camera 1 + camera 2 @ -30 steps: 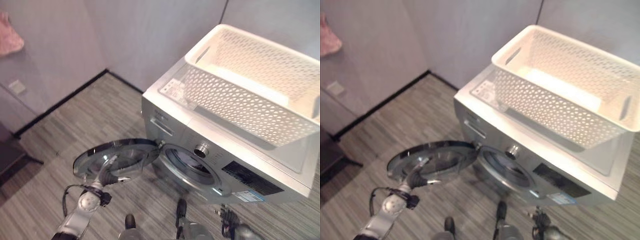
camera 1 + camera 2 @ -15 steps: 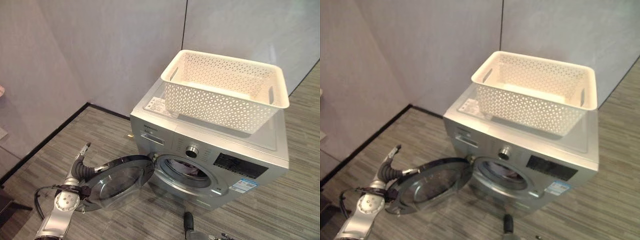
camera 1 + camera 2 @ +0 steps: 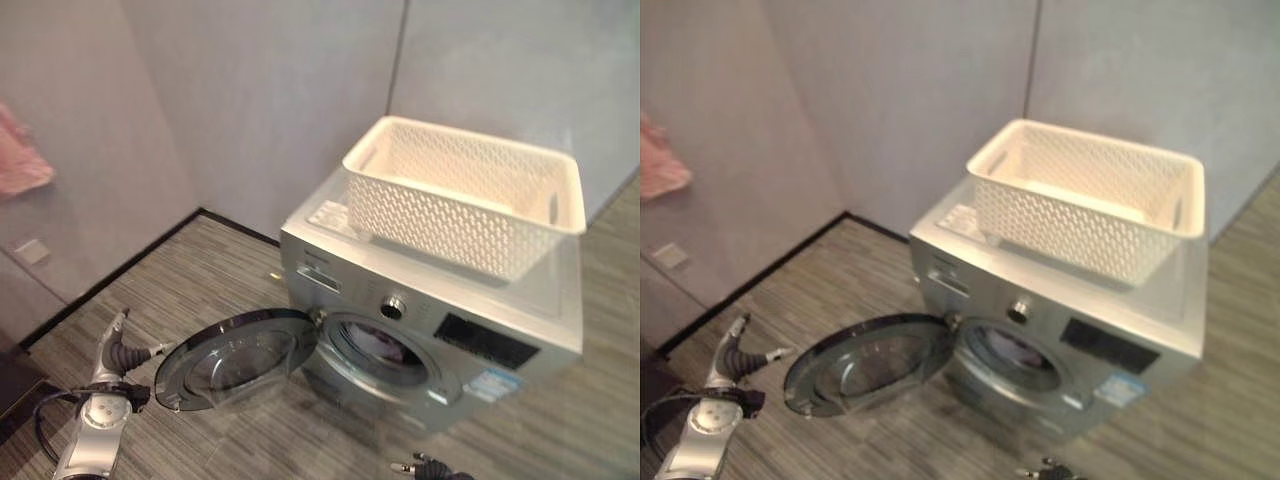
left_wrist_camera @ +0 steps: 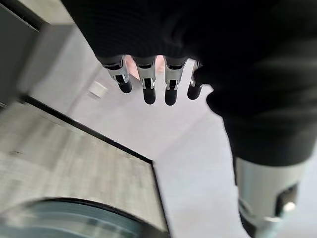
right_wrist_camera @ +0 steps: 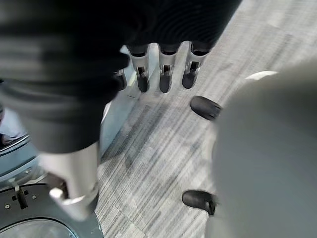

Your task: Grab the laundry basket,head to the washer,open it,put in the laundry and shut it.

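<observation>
Fingers (image 4: pixel 148 84) of our left hand (image 3: pixel 118 345) hang straight and slightly apart, holding nothing, as its wrist view shows against the wall and floor; in the head views the hand sits at far left, just clear of the door's outer edge and not touching it. Moving right, the round glass door (image 3: pixel 240 358) of the washer (image 3: pixel 430 330) stands swung wide open, upright above the striped floor (image 3: pixel 200 265), hinged at the left side of the drum opening (image 3: pixel 385 350), where a pale item can be made out inside, though we cannot tell what it is. On top of the washer rests the white perforated laundry basket (image 3: pixel 465 195), its interior apparently empty, so we judge the loading done and the closing step in hand. Further right and low, our right hand (image 5: pixel 166 67) shows in its own wrist view with fingers straight and loosely spread above the floor, gripping nothing. To shut the door well, we should bring the left palm behind the door's outer rim, push it in a smooth arc about the hinge, keep fingers outside the gap at the opening, and press firmly at the rim opposite the hinge until the latch catches.
</observation>
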You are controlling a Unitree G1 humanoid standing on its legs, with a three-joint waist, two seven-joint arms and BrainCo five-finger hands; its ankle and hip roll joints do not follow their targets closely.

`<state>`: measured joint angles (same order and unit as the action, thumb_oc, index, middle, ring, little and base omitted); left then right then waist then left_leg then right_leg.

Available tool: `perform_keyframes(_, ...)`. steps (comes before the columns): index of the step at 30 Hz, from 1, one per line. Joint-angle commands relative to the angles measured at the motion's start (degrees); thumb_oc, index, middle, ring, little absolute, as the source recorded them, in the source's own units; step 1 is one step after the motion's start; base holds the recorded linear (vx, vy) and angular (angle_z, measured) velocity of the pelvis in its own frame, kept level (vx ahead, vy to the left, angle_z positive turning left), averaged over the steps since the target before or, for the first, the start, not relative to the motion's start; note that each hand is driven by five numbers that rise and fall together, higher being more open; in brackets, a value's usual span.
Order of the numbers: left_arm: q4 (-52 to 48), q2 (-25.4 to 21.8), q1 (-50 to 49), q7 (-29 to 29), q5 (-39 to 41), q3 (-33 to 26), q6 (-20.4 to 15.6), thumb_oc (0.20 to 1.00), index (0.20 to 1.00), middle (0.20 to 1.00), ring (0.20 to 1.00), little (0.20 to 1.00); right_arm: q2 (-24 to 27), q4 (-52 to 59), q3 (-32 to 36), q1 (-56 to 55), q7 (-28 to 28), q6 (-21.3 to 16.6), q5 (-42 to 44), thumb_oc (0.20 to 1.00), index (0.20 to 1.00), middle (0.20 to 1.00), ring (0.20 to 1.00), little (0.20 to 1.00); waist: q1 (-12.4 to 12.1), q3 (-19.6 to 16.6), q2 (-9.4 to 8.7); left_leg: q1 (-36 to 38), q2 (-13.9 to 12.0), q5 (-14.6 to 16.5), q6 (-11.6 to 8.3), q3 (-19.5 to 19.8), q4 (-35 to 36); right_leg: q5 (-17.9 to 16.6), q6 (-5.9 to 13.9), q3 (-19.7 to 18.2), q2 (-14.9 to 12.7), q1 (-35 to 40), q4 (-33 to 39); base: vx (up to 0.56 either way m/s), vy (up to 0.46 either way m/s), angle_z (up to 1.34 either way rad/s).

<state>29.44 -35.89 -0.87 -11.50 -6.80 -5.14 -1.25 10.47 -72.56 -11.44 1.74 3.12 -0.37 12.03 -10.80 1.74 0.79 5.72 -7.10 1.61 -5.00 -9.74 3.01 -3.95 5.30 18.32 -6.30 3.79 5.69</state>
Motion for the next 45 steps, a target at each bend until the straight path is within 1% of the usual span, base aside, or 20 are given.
perform_keyframes(1,10.5,-9.9,14.2,-4.3,0.7,1.2,-0.2,1.0,1.0,1.0,1.0,1.0,2.2,-1.9,0.5,0.7,-2.2,-0.8,-1.5,1.0,1.0,1.0,1.0,1.0,4.0,-0.2,-0.47,-8.6,1.4,-5.9,0.28,8.0,2.0,6.8,4.83,1.0,-3.6,5.6,-1.8,-0.03,-0.023,0.56)
perform_keyframes(2,10.7,-9.9,14.5,-4.3,0.7,1.4,-0.3,1.0,1.0,1.0,1.0,1.0,2.2,-1.9,0.6,0.7,-2.2,-0.8,-1.5,1.0,1.0,1.0,1.0,1.0,4.0,-0.2,-0.49,-8.7,1.4,-6.0,0.26,8.1,2.0,6.8,4.82,1.1,-3.5,5.6,-1.8,-0.02,0.0,0.6)
perform_keyframes(3,14.1,-11.2,17.6,-4.3,2.4,2.7,-0.1,1.0,1.0,1.0,1.0,1.0,3.1,-2.1,1.2,0.3,-2.5,-0.8,-1.2,1.0,1.0,1.0,1.0,1.0,4.9,0.0,-0.3,-9.6,1.2,-6.5,-0.03,8.9,2.0,6.9,4.65,1.4,-3.2,5.3,-1.8,-0.02,0.012,0.43)
perform_keyframes(5,19.3,-13.0,21.2,-3.8,5.0,4.3,0.0,1.0,1.0,1.0,1.0,1.0,4.2,-2.3,1.6,-0.3,-2.8,-0.7,-0.7,1.0,1.0,1.0,1.0,1.0,5.7,0.0,-0.35,-10.6,1.1,-6.7,-0.25,9.6,2.0,7.1,4.5,1.8,-2.8,4.9,-2.0,-0.02,0.019,0.25)
perform_keyframes(9,29.6,-14.5,32.0,-1.7,11.1,10.5,0.2,1.0,1.0,1.0,1.0,1.0,5.4,-3.0,2.1,-0.6,-3.6,-0.7,1.1,1.0,1.0,1.0,1.0,1.0,7.5,1.2,-1.05,-13.3,0.7,-7.9,-0.85,11.1,2.0,7.7,3.72,2.2,-1.9,3.5,-2.8,0.0,0.014,0.27)
perform_keyframes(10,29.6,-14.5,32.0,-1.7,11.1,10.5,0.2,1.0,1.0,1.0,1.0,1.0,5.4,-3.0,2.1,-0.6,-3.6,-0.7,1.1,1.0,1.0,1.0,1.0,1.0,7.5,1.2,-1.05,-13.3,0.7,-7.9,-0.85,11.1,2.0,7.7,3.72,2.2,-1.9,3.5,-2.8,0.04,0.044,0.33)
perform_keyframes(11,32.8,-16.5,35.7,-0.9,11.6,12.7,0.3,1.0,1.0,1.0,1.0,1.0,5.7,-3.0,2.0,-0.4,-3.5,-0.7,1.6,1.0,1.0,1.0,1.0,1.0,7.9,1.3,-1.51,-13.6,0.7,-7.7,-0.6,11.1,2.0,7.7,3.86,2.3,-1.9,2.9,-3.2,0.04,0.043,0.14)
perform_keyframes(15,39.3,-18.3,46.3,0.4,12.8,19.5,0.5,1.0,1.0,1.0,1.0,1.0,6.3,-1.8,0.5,1.6,-3.9,-1.3,3.7,1.0,1.0,1.0,1.0,1.0,8.3,4.1,-3.15,-16.2,0.6,-8.4,-0.23,11.2,1.4,7.5,3.72,2.2,-2.2,-0.1,-5.3,-0.02,0.039,-0.01)
perform_keyframes(16,41.2,-19.0,50.7,0.6,12.8,22.5,0.7,1.0,1.0,1.0,1.0,1.0,6.4,-0.8,-0.6,2.4,-3.9,-1.6,4.7,1.0,1.0,1.0,1.0,1.0,8.3,5.3,-3.88,-17.7,0.6,-8.3,-0.02,11.4,0.5,7.2,3.71,2.4,-2.3,-1.0,-5.4,-0.02,0.031,-0.02)
perform_keyframes(17,41.3,-19.0,51.0,0.6,12.9,22.7,0.7,1.0,1.0,1.0,1.0,1.0,6.3,-0.8,-0.6,2.5,-3.9,-1.6,4.8,1.0,1.0,1.0,1.0,1.0,8.3,5.3,-3.94,-17.8,0.6,-8.3,-0.01,11.4,0.5,7.2,3.71,2.4,-2.3,-1.1,-5.5,-0.04,0.033,0.01)
perform_keyframes(20,43.8,-19.1,59.1,0.3,12.4,27.8,1.0,1.0,1.0,1.0,1.0,1.0,6.1,1.2,-2.8,5.0,-4.2,-2.4,6.9,1.0,1.0,1.0,1.0,1.0,8.2,8.3,-5.09,-21.6,1.1,-7.9,0.41,11.7,-2.0,6.3,3.84,2.2,-3.0,-4.1,-5.9,-0.07,0.045,0.02)
perform_keyframes(21,43.9,-19.1,59.3,0.3,12.5,27.9,0.9,1.0,1.0,1.0,1.0,1.0,6.0,1.2,-2.7,5.0,-4.2,-2.4,6.9,1.0,1.0,1.0,1.0,1.0,8.1,8.3,-5.15,-21.7,1.1,-7.8,0.42,11.7,-2.0,6.4,3.84,2.2,-3.0,-4.2,-5.9,-0.08,0.058,0.04)
perform_keyframes(22,44.6,-18.1,62.0,0.1,12.4,29.7,1.1,1.0,1.0,1.0,1.0,1.0,6.0,2.3,-3.9,6.2,-4.3,-2.7,7.9,1.0,1.0,1.0,1.0,1.0,8.1,9.5,-5.69,-23.7,1.3,-7.6,0.63,11.8,-3.4,6.0,3.75,2.3,-3.3,-5.7,-6.3,-0.04,0.036,0.01)
perform_keyframes(23,44.7,-18.1,62.1,0.1,12.4,29.8,1.1,1.0,1.0,1.0,1.0,1.0,6.0,2.3,-3.9,6.2,-4.3,-2.7,7.9,1.0,1.0,1.0,1.0,1.0,8.1,9.4,-5.7,-23.7,1.3,-7.6,0.63,11.8,-3.5,6.0,3.75,2.3,-3.4,-5.7,-6.4,-0.05,0.052,-0.03)
perform_keyframes(27,47.7,-16.8,66.3,0.4,12.7,32.0,1.5,1.0,1.0,1.0,1.0,1.0,5.7,4.7,-6.1,8.6,-4.6,-3.2,9.2,1.0,1.0,1.0,1.0,1.0,8.5,11.6,-6.6,-27.3,1.9,-7.1,1.02,12.2,-6.0,5.5,3.64,2.1,-3.8,-8.4,-7.4,-0.03,0.058,0.03)
perform_keyframes(28,48.5,-16.7,67.2,0.5,13.0,32.2,1.6,1.0,1.0,1.0,1.0,1.0,5.4,5.5,-6.8,9.1,-4.5,-3.4,9.7,1.0,1.0,1.0,1.0,1.0,8.6,12.1,-6.92,-28.2,1.9,-7.0,1.07,12.4,-6.6,5.4,3.64,2.0,-3.9,-9.2,-7.6,-0.02,0.064,0.05)
perform_keyframes(29,49.4,-16.7,68.8,0.6,13.5,32.9,1.7,1.0,1.0,1.0,1.0,1.0,5.6,7.1,-7.9,9.8,-4.3,-3.6,10.2,1.0,1.0,1.0,1.0,1.0,8.9,13.1,-7.78,-29.6,1.8,-6.8,1.09,12.5,-7.6,5.0,3.68,1.9,-4.0,-10.6,-7.9,0.04,0.013,-0.01)
perform_keyframes(30,49.5,-16.8,68.8,0.6,13.5,32.9,1.7,1.0,1.0,1.0,1.0,1.0,5.6,7.1,-8.0,9.7,-4.3,-3.6,10.2,1.0,1.0,1.0,1.0,1.0,8.8,13.0,-7.88,-28.9,1.5,-5.7,0.65,12.5,-7.6,5.8,3.88,1.3,-3.8,-10.1,-8.0,0.05,0.004,0.0)
perform_keyframes(36,50.1,-16.8,71.9,0.3,14.3,34.9,1.9,1.0,1.0,1.0,1.0,1.0,6.0,9.7,-10.1,11.4,-4.9,-4.0,11.3,1.0,1.0,1.0,1.0,1.0,9.3,15.1,-9.56,-32.0,1.5,-5.2,0.84,13.0,-9.5,5.0,3.98,1.2,-3.9,-12.7,-9.0,0.01,0.011,-0.02)
perform_keyframes(45,51.2,-13.4,69.5,1.2,13.0,34.3,2.1,1.0,1.0,1.0,1.0,1.0,5.2,10.2,-11.7,12.9,-5.2,-4.2,11.4,1.0,1.0,1.0,1.0,1.0,10.1,16.9,-10.92,-33.9,1.4,-4.6,0.87,12.7,-11.0,4.7,3.94,1.2,-4.0,-14.5,-9.7,-0.01,0.012,0.02)
